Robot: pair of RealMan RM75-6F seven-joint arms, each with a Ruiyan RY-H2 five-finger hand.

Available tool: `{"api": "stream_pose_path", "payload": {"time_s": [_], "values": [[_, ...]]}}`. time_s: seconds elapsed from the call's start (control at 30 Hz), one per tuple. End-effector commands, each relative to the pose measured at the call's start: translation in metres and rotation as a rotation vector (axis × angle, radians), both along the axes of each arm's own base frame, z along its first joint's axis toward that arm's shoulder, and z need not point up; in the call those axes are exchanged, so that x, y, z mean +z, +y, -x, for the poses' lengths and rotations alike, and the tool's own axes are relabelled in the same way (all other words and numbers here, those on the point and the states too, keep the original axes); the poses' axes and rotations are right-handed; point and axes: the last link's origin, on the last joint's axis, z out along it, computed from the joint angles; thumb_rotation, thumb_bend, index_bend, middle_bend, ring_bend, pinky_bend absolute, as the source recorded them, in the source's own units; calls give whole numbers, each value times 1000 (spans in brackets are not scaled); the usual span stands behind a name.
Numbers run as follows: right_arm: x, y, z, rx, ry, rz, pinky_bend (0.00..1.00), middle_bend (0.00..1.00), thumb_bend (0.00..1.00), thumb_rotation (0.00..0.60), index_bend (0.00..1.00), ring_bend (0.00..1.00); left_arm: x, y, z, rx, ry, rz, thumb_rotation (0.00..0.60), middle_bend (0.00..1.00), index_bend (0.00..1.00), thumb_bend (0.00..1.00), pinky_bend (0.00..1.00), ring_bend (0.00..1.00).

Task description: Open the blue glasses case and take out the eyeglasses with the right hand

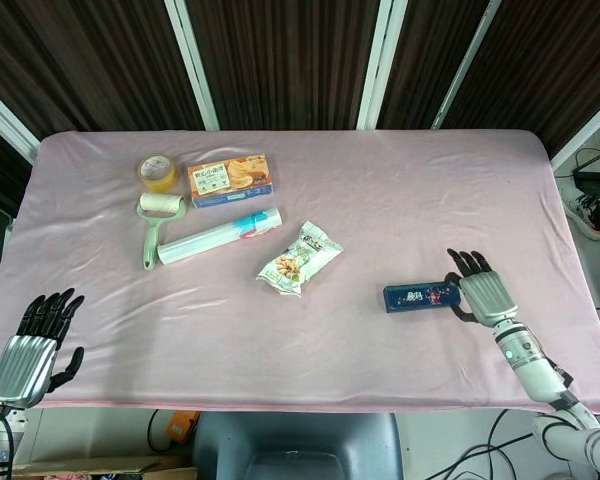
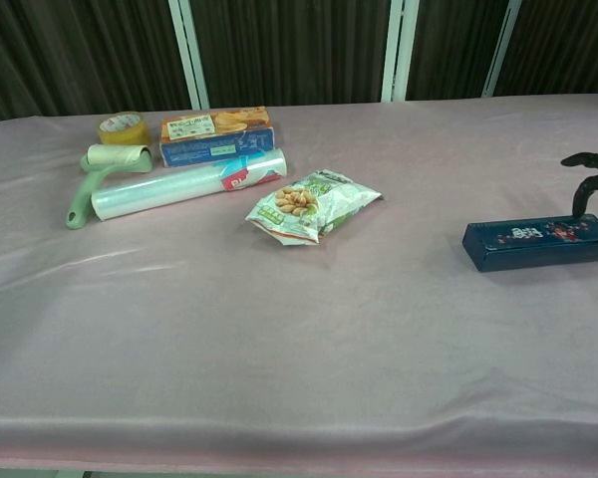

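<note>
Dark blue glasses case with red-and-white print; pink tablecloth; green-handled lint roller.

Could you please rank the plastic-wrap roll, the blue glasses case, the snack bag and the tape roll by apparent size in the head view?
1. plastic-wrap roll, longest.
2. snack bag and blue glasses case, too alike to separate.
3. tape roll, smallest.
</note>
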Motion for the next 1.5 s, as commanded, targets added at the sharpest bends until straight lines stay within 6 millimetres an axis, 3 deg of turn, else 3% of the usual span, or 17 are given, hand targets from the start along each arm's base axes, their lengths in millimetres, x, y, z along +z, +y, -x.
{"api": "stream_pose_path", "payload": {"time_s": [0.03, 0.17, 0.4, 0.67, 0.77, 0.97, 1.07, 1.1, 1.13, 1.23, 1.33, 1.5], "values": [[-1, 0, 0, -1, 7, -5, 0, 54, 477, 600, 508, 0, 0, 0, 0, 1, 0, 0, 600, 0, 0, 424, 0, 0], [-2, -1, 0, -1, 12, -5, 0, 57, 498, 600, 518, 0, 0, 1, 0, 2, 1, 0, 600, 0, 0, 424, 0, 0], [0, -2, -2, -3, 18, -2, 0, 76, 630, 600, 570, 0, 1, 1, 0, 2, -2, -1, 600, 0, 0, 424, 0, 0], [2, -6, -5, -3, 30, 5, 0, 99, 674, 600, 611, 0, 1, 1, 1, 2, -5, -2, 600, 0, 0, 424, 0, 0], [2, -15, -11, -5, 29, 15, 0, 101, 676, 600, 613, 0, 0, 1, 0, 1, -4, 1, 600, 0, 0, 424, 0, 0], [2, -57, -29, -38, 62, 56, 0, 104, 678, 600, 613, 0, -3, 3, 0, 2, 3, 12, 600, 0, 0, 423, 0, 0], [4, -78, -35, -82, 63, 88, 0, 104, 678, 600, 519, 0, -4, 4, -1, 2, 7, 15, 600, 0, 0, 423, 0, 0], [5, -84, -37, -98, 54, 101, 0, 103, 670, 600, 434, 0, -4, 4, -1, 3, 8, 15, 600, 0, 0, 423, 0, 0], [6, -89, -39, -113, 42, 114, 0, 96, 624, 600, 334, 0, -4, 4, 0, 4, 9, 16, 600, 0, 0, 424, 0, 0], [10, -98, -45, -133, -2, 144, 0, 63, 441, 600, 166, 0, -4, 5, 0, 7, 9, 15, 600, 0, 0, 424, 0, 0], [14, -92, -51, -89, -9, 148, 0, 51, 401, 600, 141, 0, -3, 5, 1, 10, 8, 12, 600, 0, 0, 424, 0, 0], [21, -62, -62, 34, 10, 116, 0, 48, 399, 600, 184, 0, -3, 4, 0, 8, 5, 9, 600, 0, 0, 424, 0, 0]]}}
